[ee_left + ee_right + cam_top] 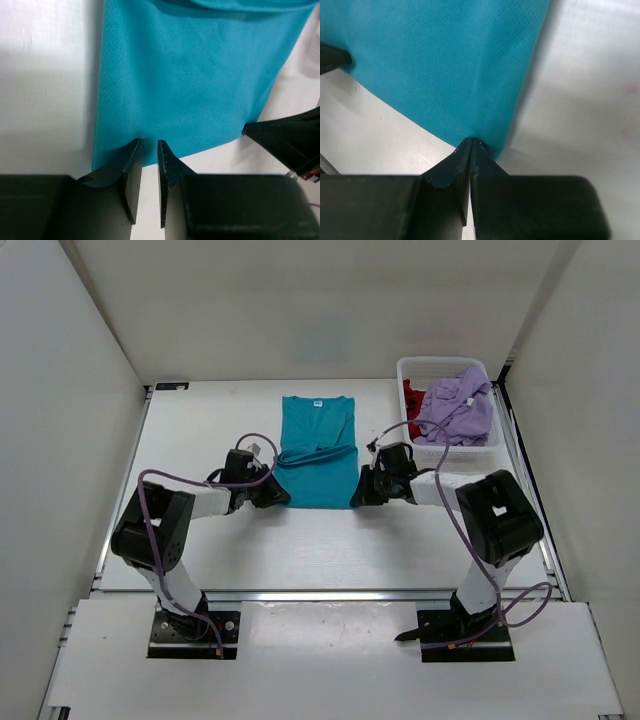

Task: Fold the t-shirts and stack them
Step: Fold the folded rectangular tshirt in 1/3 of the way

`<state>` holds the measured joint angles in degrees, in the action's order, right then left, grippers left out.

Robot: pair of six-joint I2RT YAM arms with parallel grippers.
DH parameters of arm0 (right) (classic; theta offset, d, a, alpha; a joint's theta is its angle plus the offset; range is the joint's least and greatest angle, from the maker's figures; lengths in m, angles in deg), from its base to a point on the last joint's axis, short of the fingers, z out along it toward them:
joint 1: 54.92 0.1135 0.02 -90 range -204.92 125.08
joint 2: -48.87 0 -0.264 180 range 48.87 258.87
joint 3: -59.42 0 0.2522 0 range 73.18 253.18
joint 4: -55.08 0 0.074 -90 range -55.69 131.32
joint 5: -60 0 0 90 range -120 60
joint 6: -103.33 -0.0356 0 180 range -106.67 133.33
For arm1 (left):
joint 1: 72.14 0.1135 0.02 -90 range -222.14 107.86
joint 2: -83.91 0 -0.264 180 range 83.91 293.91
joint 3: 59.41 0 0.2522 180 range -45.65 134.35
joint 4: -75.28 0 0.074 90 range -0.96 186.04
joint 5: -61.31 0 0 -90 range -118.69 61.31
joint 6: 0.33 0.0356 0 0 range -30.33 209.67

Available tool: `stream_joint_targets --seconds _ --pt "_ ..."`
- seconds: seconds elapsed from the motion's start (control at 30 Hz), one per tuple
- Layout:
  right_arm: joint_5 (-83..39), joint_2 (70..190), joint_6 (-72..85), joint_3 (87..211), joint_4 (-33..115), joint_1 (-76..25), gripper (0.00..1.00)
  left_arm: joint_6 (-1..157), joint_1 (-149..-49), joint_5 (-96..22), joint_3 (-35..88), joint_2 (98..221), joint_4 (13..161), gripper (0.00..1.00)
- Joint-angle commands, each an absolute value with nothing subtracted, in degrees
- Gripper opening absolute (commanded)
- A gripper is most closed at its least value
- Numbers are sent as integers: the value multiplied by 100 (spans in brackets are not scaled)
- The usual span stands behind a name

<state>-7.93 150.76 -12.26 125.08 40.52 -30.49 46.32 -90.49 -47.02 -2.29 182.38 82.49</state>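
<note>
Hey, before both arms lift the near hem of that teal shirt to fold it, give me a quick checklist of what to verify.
1. Right claw shut on a hem corner of the teal t-shirt: ok.
2. Left claw shut on the other corner: not ok, jaws narrowly apart at the hem.
3. Sleeves folded in: ok, outline is a narrow rectangle.
4. Lavender t-shirt and dark red t-shirt out of the way in the basket: ok.
5. Hem lying single-layered at both corners: cannot tell.
</note>
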Motion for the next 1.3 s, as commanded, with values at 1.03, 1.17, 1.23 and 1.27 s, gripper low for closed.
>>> stream_joint_targets --seconds 1.03,1.17,1.23,1.27 --pt "-961 17173 -899 15992 3332 -1862 0 4704 -9139 -4688 -2341 16037 8262 34" --pt "-935 17507 -943 16564 3305 -2090 0 4748 -9139 -4671 -2385 15888 8332 35" --pt "-952 17657 -943 16906 3262 -2178 0 4740 -9139 -4680 -2377 15826 8385 34" --pt "-900 17762 -935 17038 3131 -2196 0 4740 -9131 -4688 -2368 15765 8411 35"
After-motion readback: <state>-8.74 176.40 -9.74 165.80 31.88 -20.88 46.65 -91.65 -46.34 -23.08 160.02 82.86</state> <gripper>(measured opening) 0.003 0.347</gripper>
